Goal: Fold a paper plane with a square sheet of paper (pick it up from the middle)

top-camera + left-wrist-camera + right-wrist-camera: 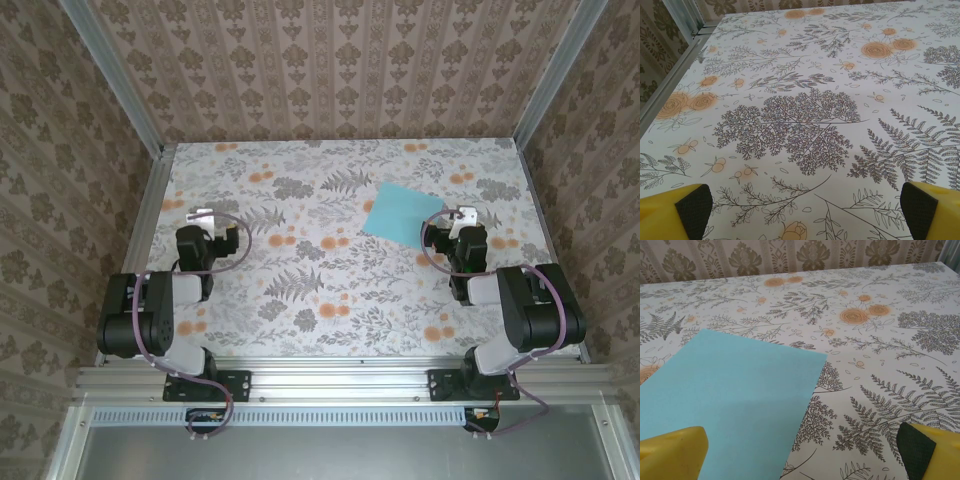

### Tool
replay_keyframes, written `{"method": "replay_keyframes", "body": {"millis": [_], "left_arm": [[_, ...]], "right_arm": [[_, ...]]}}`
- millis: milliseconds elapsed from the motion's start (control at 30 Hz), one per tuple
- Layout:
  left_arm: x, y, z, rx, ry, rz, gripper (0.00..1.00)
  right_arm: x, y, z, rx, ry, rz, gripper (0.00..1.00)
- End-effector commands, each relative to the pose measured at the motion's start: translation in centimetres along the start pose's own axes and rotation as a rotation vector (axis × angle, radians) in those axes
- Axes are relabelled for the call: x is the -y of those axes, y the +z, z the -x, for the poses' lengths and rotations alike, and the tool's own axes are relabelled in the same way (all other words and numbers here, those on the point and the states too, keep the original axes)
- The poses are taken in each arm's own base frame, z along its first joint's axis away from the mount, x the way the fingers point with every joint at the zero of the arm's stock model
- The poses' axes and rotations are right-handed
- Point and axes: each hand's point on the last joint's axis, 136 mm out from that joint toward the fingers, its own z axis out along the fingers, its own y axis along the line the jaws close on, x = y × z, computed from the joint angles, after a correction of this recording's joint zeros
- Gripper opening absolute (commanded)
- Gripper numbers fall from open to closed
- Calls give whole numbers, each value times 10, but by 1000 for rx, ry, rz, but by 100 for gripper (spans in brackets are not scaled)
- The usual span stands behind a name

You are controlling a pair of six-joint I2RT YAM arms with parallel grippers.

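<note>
The square sheet of paper is plain turquoise and lies flat and unfolded on the floral tabletop, right of centre. My right gripper sits just right of its near-right edge, open, with nothing between the fingers. In the right wrist view the square sheet of paper fills the lower left; the left yellow finger hangs over it and the right gripper's gap straddles the sheet's right edge. My left gripper rests over bare table at the far left, open and empty.
Aluminium frame rails run along the table's left, right and near edges, with patterned walls behind them. The tabletop between the two arms carries only the sheet of paper.
</note>
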Motion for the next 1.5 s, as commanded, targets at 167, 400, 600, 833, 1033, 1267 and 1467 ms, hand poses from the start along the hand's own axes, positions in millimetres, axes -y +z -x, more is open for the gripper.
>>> {"method": "replay_keyframes", "body": {"millis": [167, 400, 600, 833, 1033, 1267, 1467], "left_arm": [[-1, 3, 8, 16, 20, 7, 100], [-1, 3, 7, 16, 19, 7, 100], [-2, 3, 8, 17, 20, 7, 100], [-1, -1, 14, 19, 20, 5, 100], [-16, -22, 43, 16, -15, 75, 100], [-7, -46, 79, -54, -48, 40, 100], [8, -52, 101, -93, -118, -27, 100]], "right_arm": [[-4, 3, 12, 32, -11, 22, 100], [-4, 3, 12, 32, -12, 23, 100], [-4, 4, 12, 27, -13, 22, 100], [4, -4, 20, 57, 4, -21, 100], [10, -33, 65, 65, 22, -108, 100], [20, -37, 91, -150, 226, -222, 100], [-14, -7, 82, -417, 328, -132, 100]]}}
